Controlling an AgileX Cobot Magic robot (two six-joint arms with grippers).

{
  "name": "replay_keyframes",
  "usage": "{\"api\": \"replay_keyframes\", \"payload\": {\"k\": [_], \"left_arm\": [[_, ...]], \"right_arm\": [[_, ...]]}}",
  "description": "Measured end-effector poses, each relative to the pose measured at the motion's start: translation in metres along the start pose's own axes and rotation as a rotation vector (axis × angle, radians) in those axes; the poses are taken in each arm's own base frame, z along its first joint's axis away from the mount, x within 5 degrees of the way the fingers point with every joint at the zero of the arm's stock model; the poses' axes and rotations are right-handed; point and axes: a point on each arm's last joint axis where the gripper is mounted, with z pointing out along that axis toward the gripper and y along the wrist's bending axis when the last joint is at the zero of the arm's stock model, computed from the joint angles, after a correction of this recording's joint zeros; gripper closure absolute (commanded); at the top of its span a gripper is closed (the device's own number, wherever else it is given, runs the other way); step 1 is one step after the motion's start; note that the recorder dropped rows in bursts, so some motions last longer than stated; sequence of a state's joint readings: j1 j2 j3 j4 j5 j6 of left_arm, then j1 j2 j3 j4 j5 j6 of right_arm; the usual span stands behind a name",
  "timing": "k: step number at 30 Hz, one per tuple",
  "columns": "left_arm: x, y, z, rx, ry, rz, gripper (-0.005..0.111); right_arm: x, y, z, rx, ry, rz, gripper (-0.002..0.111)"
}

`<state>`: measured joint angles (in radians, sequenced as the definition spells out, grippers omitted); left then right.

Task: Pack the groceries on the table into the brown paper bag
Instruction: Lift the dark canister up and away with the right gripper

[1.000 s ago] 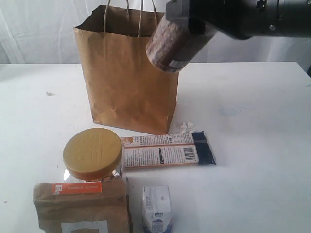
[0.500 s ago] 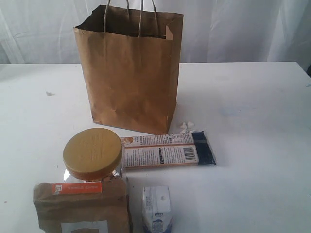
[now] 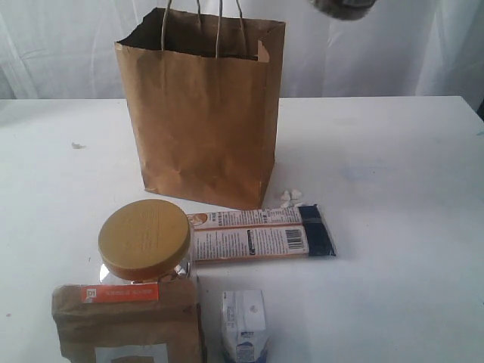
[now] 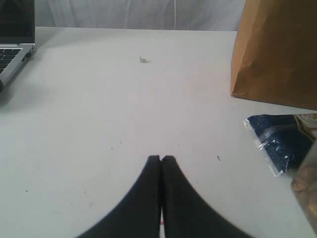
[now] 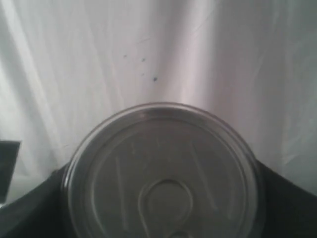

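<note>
The brown paper bag (image 3: 200, 121) stands upright and open on the white table (image 3: 393, 227); its side also fills a corner of the left wrist view (image 4: 277, 54). In front of the bag lie the navy-orange packet (image 3: 261, 240), the yellow-lidded jar (image 3: 144, 238), the brown pouch (image 3: 128, 321) and the small white carton (image 3: 244, 325). My right gripper (image 5: 163, 198) is shut on the dark pull-tab can (image 5: 163, 168), high up; only a dark sliver of the can (image 3: 344, 7) shows at the top edge, right of the bag's mouth. My left gripper (image 4: 161, 159) is shut and empty, low over bare table.
A laptop (image 4: 12, 44) sits at the table's edge in the left wrist view. Small white bits (image 3: 291, 198) lie by the bag's front right corner. A scrap (image 3: 76, 145) lies on the table left of the bag. White curtains hang behind.
The right arm with the can was level with the bag's right rim, then rose out of the exterior view. Now only a sliver shows at the top edge.
</note>
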<state>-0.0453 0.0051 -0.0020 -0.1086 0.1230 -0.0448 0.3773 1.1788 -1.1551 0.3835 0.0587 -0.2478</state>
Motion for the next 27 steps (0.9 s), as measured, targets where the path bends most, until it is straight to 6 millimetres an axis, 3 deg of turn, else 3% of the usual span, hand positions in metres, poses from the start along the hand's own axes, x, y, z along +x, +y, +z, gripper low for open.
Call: {"api": "replay_keyframes", "payload": {"k": [5, 10, 17, 22, 27], "left_arm": [[0.000, 0.000, 0.000, 0.000, 0.000, 0.000, 0.107], [0.000, 0.000, 0.000, 0.000, 0.000, 0.000, 0.107], [0.000, 0.000, 0.000, 0.000, 0.000, 0.000, 0.107], [0.000, 0.000, 0.000, 0.000, 0.000, 0.000, 0.107], [0.000, 0.000, 0.000, 0.000, 0.000, 0.000, 0.107]], "right_arm": [[-0.005, -0.028, 0.008, 0.105, -0.047, 0.066, 0.089], [0.000, -0.032, 0.020, 0.120, -0.047, 0.096, 0.089], [-0.002, -0.038, 0.039, 0.135, -0.138, 0.297, 0.092], [0.002, -0.040, 0.049, 0.137, -0.133, 0.346, 0.094], [0.009, -0.032, 0.056, 0.112, -0.113, 0.388, 0.097]]}}
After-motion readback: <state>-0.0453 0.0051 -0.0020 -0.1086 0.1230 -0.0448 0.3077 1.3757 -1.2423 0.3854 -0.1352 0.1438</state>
